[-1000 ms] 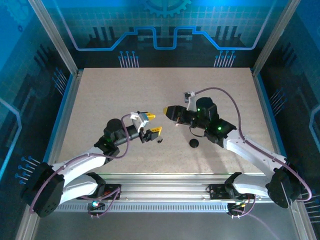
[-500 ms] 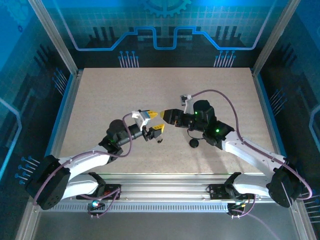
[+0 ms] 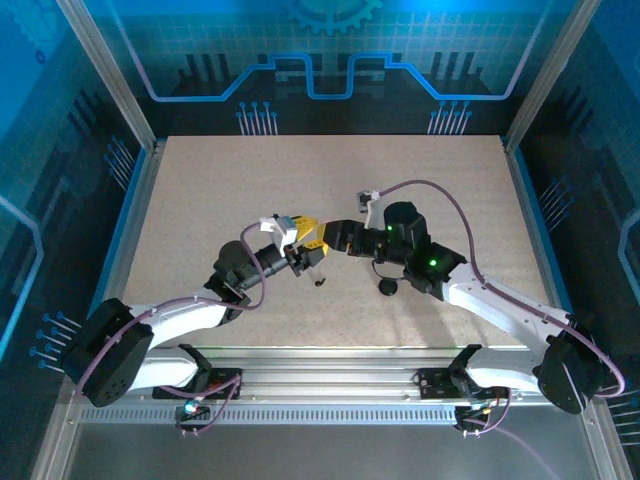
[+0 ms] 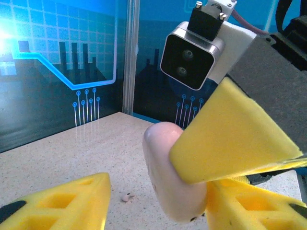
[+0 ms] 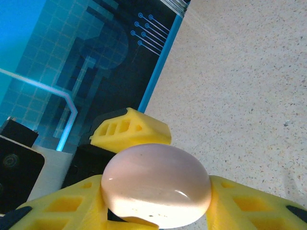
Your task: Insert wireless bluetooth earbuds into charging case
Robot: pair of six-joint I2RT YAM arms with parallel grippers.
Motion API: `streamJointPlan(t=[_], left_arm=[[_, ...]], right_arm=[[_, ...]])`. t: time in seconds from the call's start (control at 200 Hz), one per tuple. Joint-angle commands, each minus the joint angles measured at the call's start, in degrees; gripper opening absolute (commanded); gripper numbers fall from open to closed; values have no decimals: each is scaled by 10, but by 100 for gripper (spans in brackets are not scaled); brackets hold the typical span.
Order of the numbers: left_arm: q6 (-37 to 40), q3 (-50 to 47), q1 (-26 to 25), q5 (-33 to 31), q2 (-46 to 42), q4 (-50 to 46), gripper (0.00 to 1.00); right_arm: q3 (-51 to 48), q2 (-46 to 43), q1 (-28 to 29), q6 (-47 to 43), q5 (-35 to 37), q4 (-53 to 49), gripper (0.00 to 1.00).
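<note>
**Both end effectors on one pink oval case mid-counter; black disc and earbud loose on the near side**

- right end effector (image 5: 156, 191): clamped on a smooth pale-pink oval (image 5: 156, 184), with a yellow finger pressed against each end. The broad glossy face points at the right wrist view. There is one tiny dark mark at its lower edge.
- left end effector (image 4: 158, 189): jaws apart, straddling the same oval, which it sees edge-on. There is a clear gap between the oval and one finger (image 4: 62, 201). The other finger sits right at the oval; can't tell if it makes contact.
- In the left wrist view, one finger of the right end effector overlaps the oval from the upper right. The right wrist camera (image 4: 191, 55) sits above that finger.
- Top view: the two tips meet nose to nose near the middle of the counter (image 3: 200, 190). The left arm comes in from the near left and the right arm from the near right.
- black disc: flat on the counter, just on the near side of the right wrist, touching neither end effector.
- earbud (image 3: 318, 282): on the counter, just on the near side of the left tips. It is apart from the case and touches nothing else.
- pale bit (image 4: 127, 197): on the counter beyond the left fingers, too small to identify.
</note>
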Motion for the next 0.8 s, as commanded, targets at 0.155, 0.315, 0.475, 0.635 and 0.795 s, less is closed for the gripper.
streamJointPlan(t=[0.155, 0.315, 0.475, 0.635, 0.795], left_arm=[[3, 12, -9, 3, 11, 28, 37], [6, 13, -11, 11, 9, 17, 27], [8, 15, -10, 16, 0, -6, 22], [7, 19, -11, 17, -16, -35, 17], [-3, 23, -11, 26, -24, -54, 16]], right_arm=[[13, 7, 14, 6, 2, 17, 50], [13, 8, 15, 5, 2, 15, 50], [29, 7, 16, -4, 2, 8, 51], [33, -2, 15, -28, 4, -9, 66], [47, -56, 10, -133, 37, -93, 79]])
